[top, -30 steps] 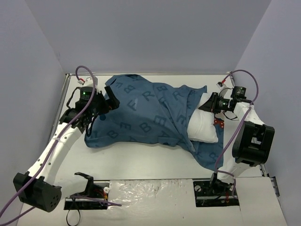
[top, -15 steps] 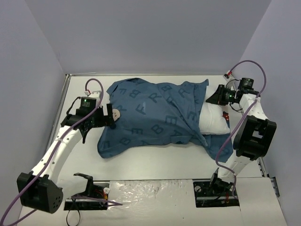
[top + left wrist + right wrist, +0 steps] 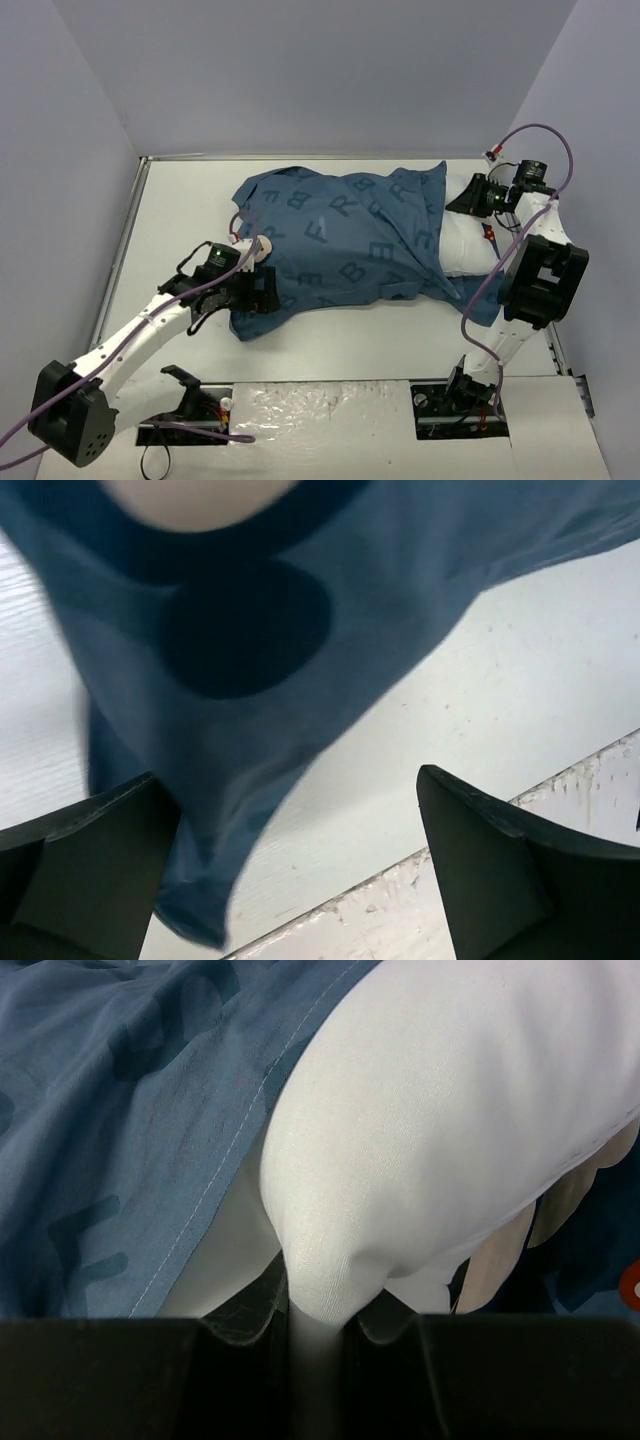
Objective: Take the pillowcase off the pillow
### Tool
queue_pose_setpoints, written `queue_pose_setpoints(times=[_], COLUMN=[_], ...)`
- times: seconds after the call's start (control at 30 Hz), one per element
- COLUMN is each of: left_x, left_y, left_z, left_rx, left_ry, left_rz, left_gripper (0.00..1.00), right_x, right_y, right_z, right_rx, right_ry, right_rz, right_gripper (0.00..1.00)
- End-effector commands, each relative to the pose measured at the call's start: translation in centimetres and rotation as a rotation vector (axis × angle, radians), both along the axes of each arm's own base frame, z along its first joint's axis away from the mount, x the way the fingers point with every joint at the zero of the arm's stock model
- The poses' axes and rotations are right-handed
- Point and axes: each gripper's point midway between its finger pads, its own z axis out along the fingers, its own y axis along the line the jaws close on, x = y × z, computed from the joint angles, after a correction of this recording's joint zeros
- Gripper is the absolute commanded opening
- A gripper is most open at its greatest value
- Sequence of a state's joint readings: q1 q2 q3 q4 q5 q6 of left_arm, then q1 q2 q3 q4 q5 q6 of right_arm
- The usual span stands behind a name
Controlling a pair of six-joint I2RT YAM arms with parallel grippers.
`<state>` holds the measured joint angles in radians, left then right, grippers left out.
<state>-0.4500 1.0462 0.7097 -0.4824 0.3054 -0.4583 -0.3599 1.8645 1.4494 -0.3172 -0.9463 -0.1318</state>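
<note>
Near the table's (image 3: 180, 200) front-left side, my left gripper (image 3: 258, 292) stands with its jaws spread wide and holds nothing. It sits at the near-left corner of the pillowcase (image 3: 340, 240). Through my left wrist camera the blue cloth's edge hangs down by one of my fingers (image 3: 80, 870), while the other stands over bare table. Whether the cloth touches that finger I cannot tell. The pillowcase lies spread across the middle of the table, dark letters showing, with a cream patch (image 3: 256, 247) on it close to my left wrist. Over at the far right, my right gripper (image 3: 315, 1335) is pinched narrow on a fold of the pillow (image 3: 450, 1130), the white fabric bunched between the jaws. The pillow's bare white end sticks out past the pillowcase's stitched hem on the right side, and the rest of it is covered by the cloth.
</note>
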Motion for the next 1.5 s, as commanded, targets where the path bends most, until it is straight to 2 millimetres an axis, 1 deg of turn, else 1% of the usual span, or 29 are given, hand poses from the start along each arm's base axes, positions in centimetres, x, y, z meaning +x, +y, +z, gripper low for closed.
queue_pose_setpoints(times=[0.0, 0.1, 0.13, 0.2, 0.23, 0.27, 0.3, 0.4, 0.43, 0.47, 0.5, 0.53, 0.57, 0.63, 0.67, 0.73, 0.83, 0.97, 1.03, 1.07, 1.1, 1.13, 1.17, 1.2, 1.23, 1.27, 1.33, 1.43, 1.47], left_x=[1.1, 2.1, 2.6, 3.0, 3.5, 3.7, 3.8, 4.4, 4.5, 5.0, 5.1, 5.3, 5.6, 5.5, 5.5, 5.0, 4.3, 3.8, 4.3, 5.5, 6.4, 7.5, 8.4, 9.7, 10.5, 11.5, 13.4, 16.7, 17.5], left_y=[-1.3, -1.1, -0.9, -0.6, -0.1, 0.2, 0.5, 1.6, 3.0, 3.6, 4.6, 6.9, 8.1, 11.3, 14.3, 17.0, 20.7, 22.6, 22.1, 21.5, 20.5, 17.9, 16.7, 15.6, 13.7, 12.8, 10.4, 7.5, 7.2], left_z=[0.0, -1.0, -0.9, -1.5, -1.4, -1.7, -1.7, -0.4, 0.1, 2.2, 3.3, 4.1, 6.5, 8.4, 10.2, 11.6, 12.0, 12.0, 12.2, 12.8, 13.1, 12.6, 12.9, 13.7, 13.1, 13.9, 14.4, 15.3, 15.4], left_rx=[0.002, 0.040, 0.053, 0.090, 0.117, 0.140, 0.155, 0.197, 0.247, 0.245, 0.266, 0.309, 0.291, 0.312, 0.309, 0.306, 0.300, 0.301, 0.264, 0.210, 0.152, 0.040, -0.020, -0.094, -0.149, -0.178, -0.196, -0.230, -0.236], left_ry=[-0.024, -0.017, -0.025, -0.012, -0.021, -0.014, -0.016, -0.057, -0.069, -0.120, -0.146, -0.159, -0.220, -0.258, -0.299, -0.336, -0.311, -0.290, -0.298, -0.344, -0.367, -0.354, -0.363, -0.392, -0.351, -0.369, -0.360, -0.356, -0.348], left_rz=[0.040, 0.080, 0.094, 0.104, 0.128, 0.142, 0.156, 0.202, 0.237, 0.265, 0.288, 0.354, 0.403, 0.492, 0.608, 0.703, 0.843, 0.924, 0.910, 0.891, 0.854, 0.748, 0.704, 0.675, 0.607, 0.585, 0.521, 0.479, 0.487], left_gripper=[1.00, 0.84, 0.67, 0.48, 0.21, 0.07, 0.03, 0.02, 0.02, 0.02, 0.02, 0.02, 0.02, 0.02, 0.02, 0.02, 0.02, 0.02, 0.02, 0.02, 0.02, 0.02, 0.03, 0.10, 0.21, 0.46, 0.69, 0.80, 0.82], right_x=[-0.2, -0.2, -0.3, -0.4, -0.4, -0.5, -0.5, -0.7, -0.7, -0.6, -0.6, -0.6, -0.4, -0.4, -0.3, -0.3, -0.4, -0.8, -1.2, -1.4, -1.7, -2.5, -2.8, -3.0, -3.7, -4.1, -4.9, -5.7, -5.9], right_y=[-0.4, -0.4, -0.4, -0.5, -0.6, -0.7, -0.8, -1.5, -1.7, -2.0, -2.4, -3.1, -3.5, -4.6, -5.0, -5.9, -7.0, -8.5, -8.7, -8.5, -8.0, -7.3, -6.8, -5.8, -5.1, -4.5, -2.6, -0.3, 0.3], right_z=[-0.9, -0.6, -0.6, -0.4, -0.4, -0.2, 0.0, 0.8, 1.1, 1.6, 2.3, 2.7, 3.3, 4.3, 5.1, 5.7, 6.1, 5.4, 4.6, 4.0, 3.6, 2.9, 2.3, 1.9, 1.2, 0.7, -0.2, -0.2, -0.2], right_rx=[-0.022, -0.015, -0.013, -0.005, -0.002, 0.002, 0.005, 0.009, 0.011, 0.006, -0.004, -0.009, -0.022, -0.047, -0.062, -0.067, -0.079, -0.085, -0.078, -0.089, -0.085, -0.073, -0.103, -0.116, -0.130, -0.175, -0.217, -0.293, -0.311], right_ry=[0.021, 0.015, 0.016, 0.012, 0.013, 0.011, 0.007, -0.013, -0.021, -0.035, -0.053, -0.061, -0.077, -0.105, -0.126, -0.138, -0.147, -0.136, -0.116, -0.115, -0.107, -0.078, -0.090, -0.085, -0.060, -0.074, -0.060, -0.109, -0.125], right_rz=[-0.016, -0.016, -0.016, -0.019, -0.020, -0.022, -0.027, -0.038, -0.040, -0.045, -0.050, -0.066, -0.075, -0.095, -0.105, -0.124, -0.150, -0.178, -0.180, -0.154, -0.127, -0.101, -0.052, -0.010, 0.019, 0.074, 0.154, 0.296, 0.337], right_gripper=[0.00, 0.00, 0.00, 0.00, 0.00, 0.00, 0.00, 0.00, 0.00, 0.00, 0.00, 0.00, 0.00, 0.00, 0.00, 0.00, 0.00, 0.00, 0.00, 0.00, 0.00, 0.00, 0.00, 0.00, 0.00, 0.00, 0.00, 0.00, 0.00])
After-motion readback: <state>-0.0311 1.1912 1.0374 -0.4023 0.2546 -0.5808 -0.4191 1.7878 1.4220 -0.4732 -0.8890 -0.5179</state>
